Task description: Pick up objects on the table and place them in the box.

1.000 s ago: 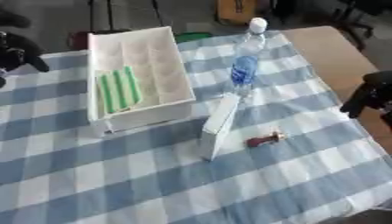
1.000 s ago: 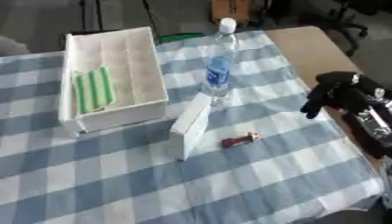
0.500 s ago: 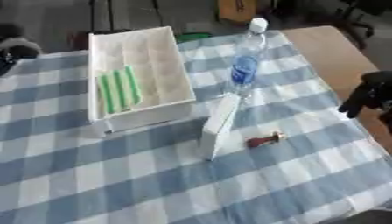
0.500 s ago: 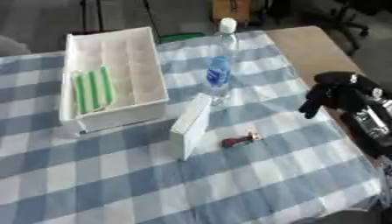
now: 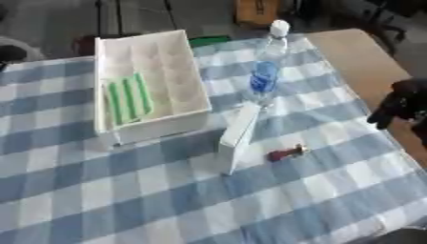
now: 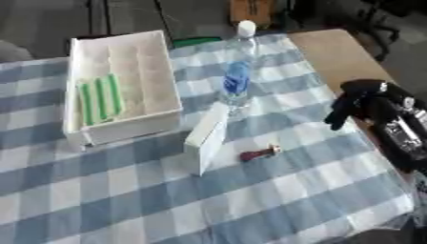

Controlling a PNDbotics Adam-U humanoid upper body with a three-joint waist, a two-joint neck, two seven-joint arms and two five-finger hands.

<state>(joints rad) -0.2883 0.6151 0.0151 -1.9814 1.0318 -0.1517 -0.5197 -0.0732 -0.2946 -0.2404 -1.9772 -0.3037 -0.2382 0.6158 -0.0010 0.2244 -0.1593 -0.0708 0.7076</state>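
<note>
Comparing with the pictures from a second ago, the objects on the checked cloth are lying just as they were; what is changing is at the left edge, where the robot's left hand, earlier showing as a dark shape beside the far corner of the box, is now appearing only as a small dark patch at the border of the left eye view, too little of it to tell how its fingers are standing. The right hand is staying roughly where it was at the right side.

Going from left to right: the white box [image 5: 158, 121] is sitting on the blue-and-white tablecloth [image 5: 100, 200], and a green-and-white striped item [image 5: 127, 96] is lying inside it against its left wall. Right of the box, a white carton [image 5: 236, 137] is standing on edge, close to the box's near right corner. A clear water bottle [image 5: 265, 71] with a white cap and a blue label is standing just behind the carton; no writing on the label is readable. A small dark-red object [image 5: 286, 153] is lying on the cloth just right of the carton.

At the right, the right hand [image 6: 357, 102] is hanging over the bare wooden tabletop [image 6: 330, 47] at the cloth's edge, its fingers curling downward, holding nothing and touching no object.
</note>
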